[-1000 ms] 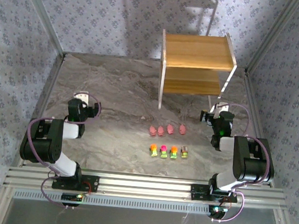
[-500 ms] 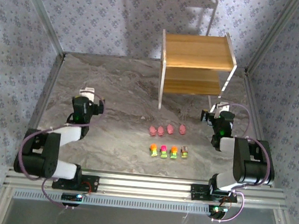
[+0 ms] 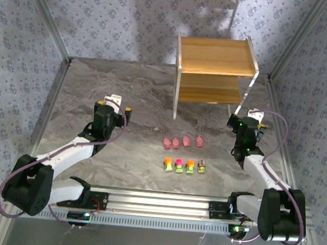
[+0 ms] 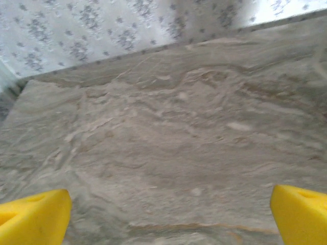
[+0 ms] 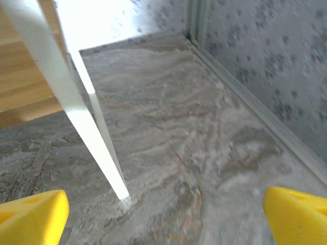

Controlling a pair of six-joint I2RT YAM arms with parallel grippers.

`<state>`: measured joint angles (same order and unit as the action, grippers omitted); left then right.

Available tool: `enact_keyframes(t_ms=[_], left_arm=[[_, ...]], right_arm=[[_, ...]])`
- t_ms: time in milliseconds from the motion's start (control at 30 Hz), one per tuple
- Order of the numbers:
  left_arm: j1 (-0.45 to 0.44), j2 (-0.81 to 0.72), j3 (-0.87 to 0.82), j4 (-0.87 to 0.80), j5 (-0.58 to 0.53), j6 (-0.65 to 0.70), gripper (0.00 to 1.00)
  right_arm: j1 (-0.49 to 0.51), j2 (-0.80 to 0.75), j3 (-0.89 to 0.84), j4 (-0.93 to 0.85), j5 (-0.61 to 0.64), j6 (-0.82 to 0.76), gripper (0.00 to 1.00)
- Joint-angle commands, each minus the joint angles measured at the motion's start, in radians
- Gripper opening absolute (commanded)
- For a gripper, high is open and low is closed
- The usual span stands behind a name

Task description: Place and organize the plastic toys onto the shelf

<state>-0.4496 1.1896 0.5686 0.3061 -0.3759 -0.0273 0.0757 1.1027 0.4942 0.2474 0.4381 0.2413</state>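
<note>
I have both arms stretched over the grey marbled table (image 3: 137, 91). The left gripper (image 3: 121, 104) gapes wide and empty above bare tabletop. The right gripper (image 3: 255, 117), equally wide and empty, hovers beside the two-tier wooden shelf with white metal frames (image 3: 218, 57). Between the arms sit four pink pig-shaped plastic toys (image 3: 182, 141) in a row, with four blocky green-based toys (image 3: 184, 165) just nearer me.

Row of four pink pigs (image 3: 186, 141), row of four blocky toys (image 3: 178, 165) nearer, upright two-tier wooden shelf (image 3: 217, 57) behind.
</note>
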Motion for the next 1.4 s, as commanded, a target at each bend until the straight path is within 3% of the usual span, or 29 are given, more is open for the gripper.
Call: enact_keyframes(t_ms=[0,100,167,267,433,767,833,1033,1167,1367], left_arm=[[-0.029,0.008,0.118,-0.175,-0.064,-0.169,1.00],[-0.063,0.033,0.157,-0.206,-0.026,-0.218,1.00],[-0.091,0.051,0.179,-0.213,0.005,-0.257,1.00],[-0.132,0.125,0.271,-0.349,0.015,-0.366,1.00],[-0.249,0.214,0.283,-0.335,0.028,-0.356,1.00],[-0.377,0.202,0.215,-0.300,-0.033,-0.375,1.00],[-0.393,0.193,0.193,-0.279,-0.065,-0.357,1.00],[-0.396,0.197,0.177,-0.268,-0.078,-0.356,0.99],[-0.395,0.180,0.174,-0.272,-0.080,-0.362,0.99],[-0.393,0.158,0.169,-0.277,-0.090,-0.359,0.99]], right_arm=[[0.044,-0.062,0.105,-0.379,0.209,0.276,1.00],[0.110,-0.118,0.165,-0.609,0.287,0.374,1.00],[0.172,-0.168,0.153,-0.648,0.319,0.380,1.00],[0.293,-0.246,0.140,-0.711,0.401,0.415,1.00],[0.478,-0.291,0.177,-0.885,0.489,0.522,1.00],[0.906,-0.287,0.162,-1.057,0.542,0.688,1.00],[1.033,-0.283,0.135,-1.049,0.589,0.719,1.00],[1.290,-0.182,0.109,-1.159,0.770,0.991,0.99],[1.315,-0.078,0.152,-1.284,0.697,1.148,0.98],[1.312,-0.030,0.118,-1.176,0.552,1.094,0.93]])
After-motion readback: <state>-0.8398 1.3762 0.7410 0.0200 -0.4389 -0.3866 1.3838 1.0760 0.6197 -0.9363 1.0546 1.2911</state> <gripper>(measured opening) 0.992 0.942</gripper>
